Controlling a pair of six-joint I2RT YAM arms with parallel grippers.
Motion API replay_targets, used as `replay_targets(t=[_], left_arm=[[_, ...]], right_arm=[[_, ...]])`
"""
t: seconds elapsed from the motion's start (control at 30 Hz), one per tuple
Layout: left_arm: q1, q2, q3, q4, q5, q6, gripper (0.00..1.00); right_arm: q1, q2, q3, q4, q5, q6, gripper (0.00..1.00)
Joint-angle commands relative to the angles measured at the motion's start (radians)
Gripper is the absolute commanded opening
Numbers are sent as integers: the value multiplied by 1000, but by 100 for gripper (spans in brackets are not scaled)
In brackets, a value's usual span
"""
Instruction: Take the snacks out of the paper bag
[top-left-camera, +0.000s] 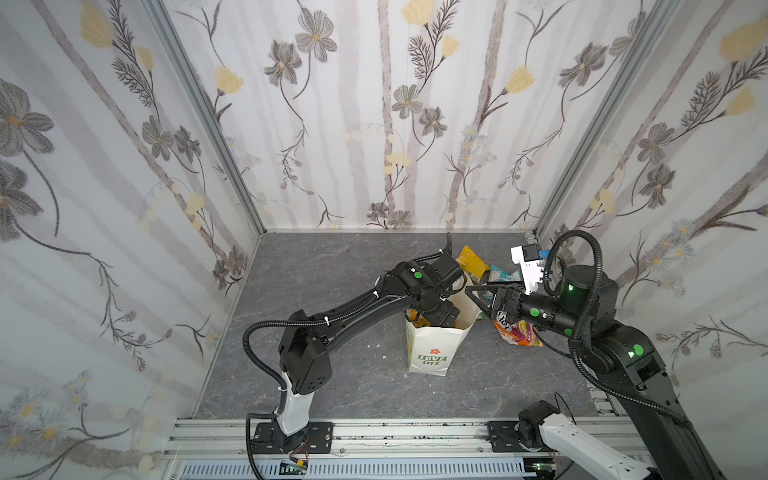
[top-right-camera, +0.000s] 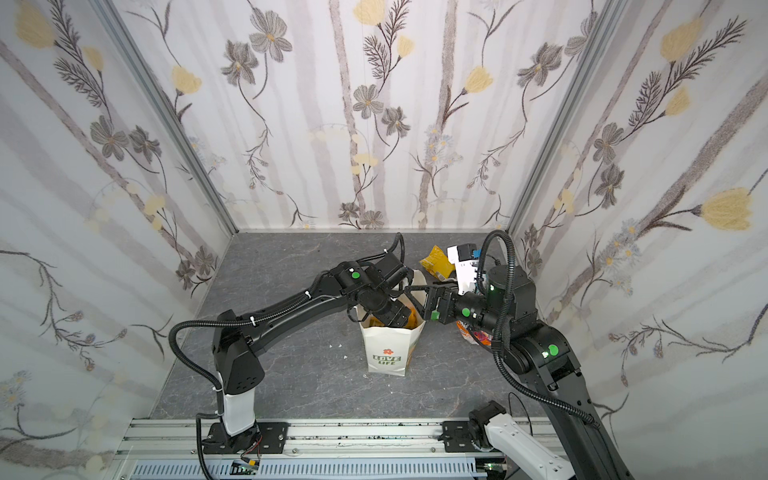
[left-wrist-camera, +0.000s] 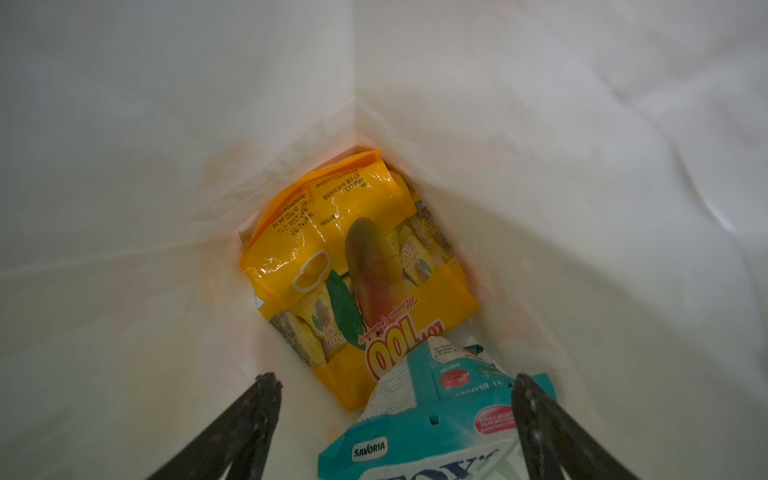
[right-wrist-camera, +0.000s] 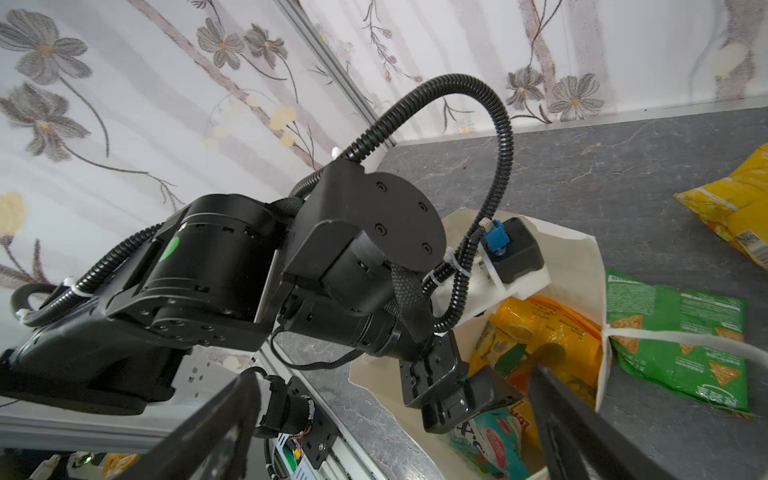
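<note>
- Left gripper (left-wrist-camera: 395, 378), jaws spread, is deep in the paper bag (top-left-camera: 432, 349) at mid-bench.
- Teal packet (left-wrist-camera: 432, 415) lies between its jaws, on the orange pouch (left-wrist-camera: 357, 249).
- Grasp step; next, probably: close on it, lift straight up.

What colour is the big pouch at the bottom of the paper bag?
The pouch is orange-yellow with a mango picture, clearest in the left wrist view.

One bag (top-left-camera: 428, 345), six snacks (left-wrist-camera: 353, 249) (left-wrist-camera: 436, 407) (right-wrist-camera: 731, 208) (right-wrist-camera: 673, 332) (top-left-camera: 515, 332), two pincers (left-wrist-camera: 395, 376) (right-wrist-camera: 390, 372)
</note>
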Motion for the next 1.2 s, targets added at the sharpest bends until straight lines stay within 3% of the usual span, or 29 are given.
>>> replay_targets(t=[0.0,0.83,0.97,1.17], left_arm=[[0,10,-14,-5,-19,4,89],[0,106,-148,78,-49,-3,92],[0,125,-171,101,-35,-12,83],[1,135,-193,118,-27,-17,54]], right_arm=[[9,22,25,-73,111,-36,100],[39,22,54,-93,97,-34,100],[38,19,48,-95,103,-32,100],[40,12,44,-99,115,-28,100]])
